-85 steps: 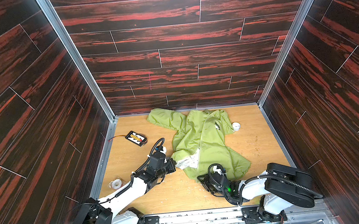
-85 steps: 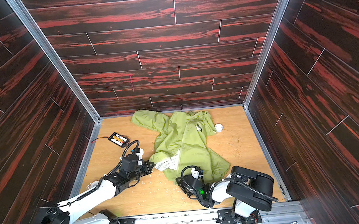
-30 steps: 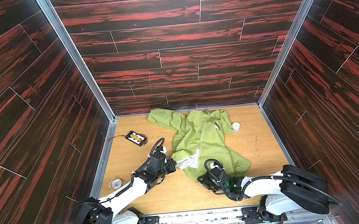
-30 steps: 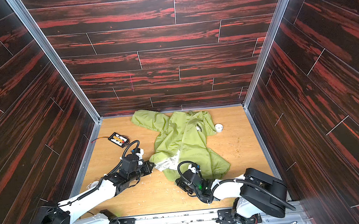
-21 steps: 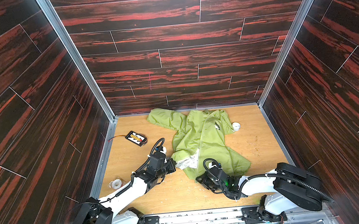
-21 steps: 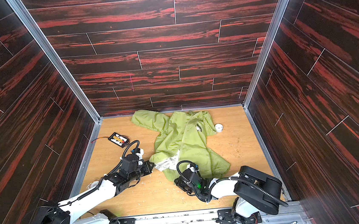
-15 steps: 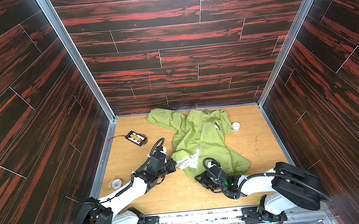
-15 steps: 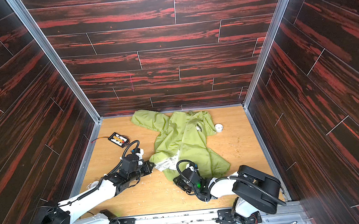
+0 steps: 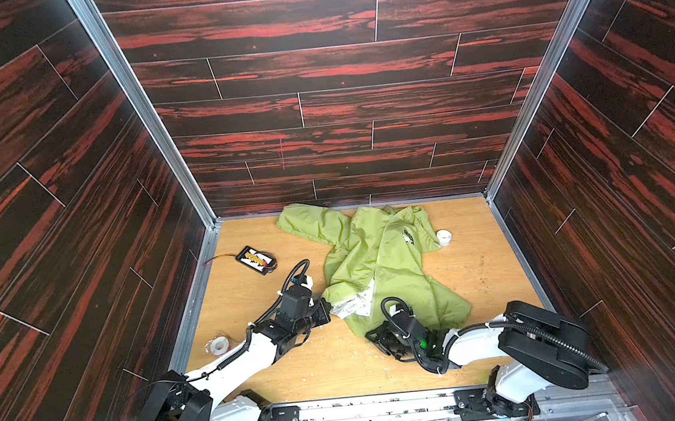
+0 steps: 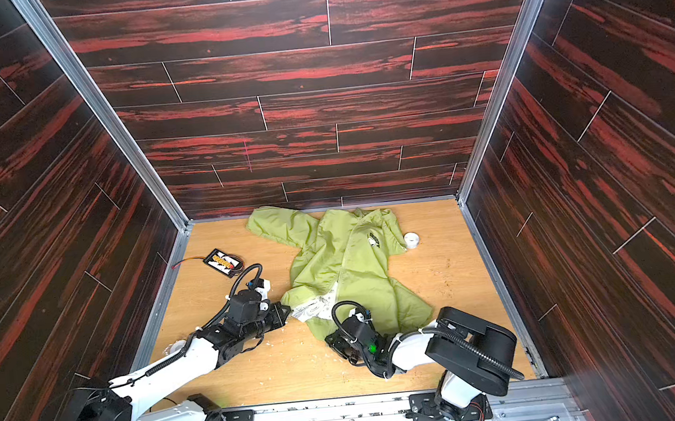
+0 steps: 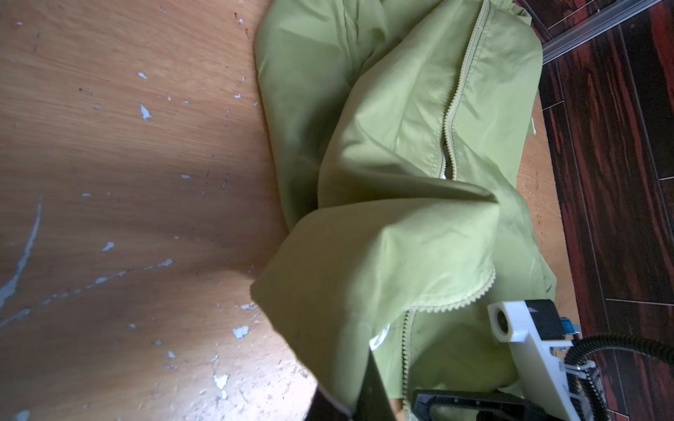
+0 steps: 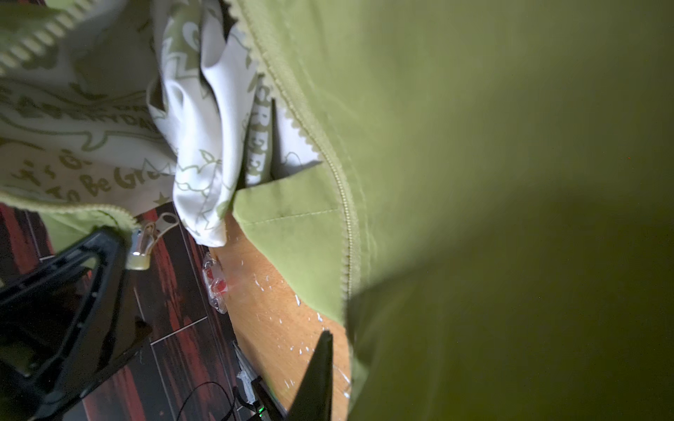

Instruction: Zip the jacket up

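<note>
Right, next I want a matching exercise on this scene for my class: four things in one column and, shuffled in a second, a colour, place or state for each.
Column one:
1 jacket
2 lining
3 black pack
4 left gripper

Column two:
a shut on the jacket's edge
b lime green
c on bare table, left of the jacket
d white with green print

Pairs: 1-b; 2-d; 3-c; 4-a

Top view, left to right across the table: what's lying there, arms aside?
whitish tape roll → black pack with yellow label → jacket → small white roll at the edge of the jacket's sleeve
</note>
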Controlling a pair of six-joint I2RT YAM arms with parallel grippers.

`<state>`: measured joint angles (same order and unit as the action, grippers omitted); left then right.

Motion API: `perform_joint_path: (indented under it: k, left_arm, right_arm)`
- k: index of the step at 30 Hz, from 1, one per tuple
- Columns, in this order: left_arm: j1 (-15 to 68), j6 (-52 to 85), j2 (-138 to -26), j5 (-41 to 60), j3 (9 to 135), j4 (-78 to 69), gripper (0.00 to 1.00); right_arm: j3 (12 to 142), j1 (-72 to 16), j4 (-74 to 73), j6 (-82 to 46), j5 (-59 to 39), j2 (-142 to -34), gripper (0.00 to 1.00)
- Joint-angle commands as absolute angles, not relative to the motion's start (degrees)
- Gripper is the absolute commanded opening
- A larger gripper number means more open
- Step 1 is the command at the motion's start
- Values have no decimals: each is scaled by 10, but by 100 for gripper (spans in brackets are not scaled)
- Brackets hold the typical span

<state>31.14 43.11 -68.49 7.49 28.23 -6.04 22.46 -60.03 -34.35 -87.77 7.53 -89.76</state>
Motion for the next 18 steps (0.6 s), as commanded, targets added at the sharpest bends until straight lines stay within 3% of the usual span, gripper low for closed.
perform_joint_path:
  k: [1,8,18]
  left_arm:
    - [308,433,-678,76,279,-71,0]
    - [308,435,-678,75,280,-70,0]
    - [308,435,-683,76,281,-71,0]
  right_arm:
    - [219,-598,-352,-885,76,-913,15]
    - [219,-599,-348,-884,78,-910,13]
    - [209,-599,-342,-895,88,-903,19]
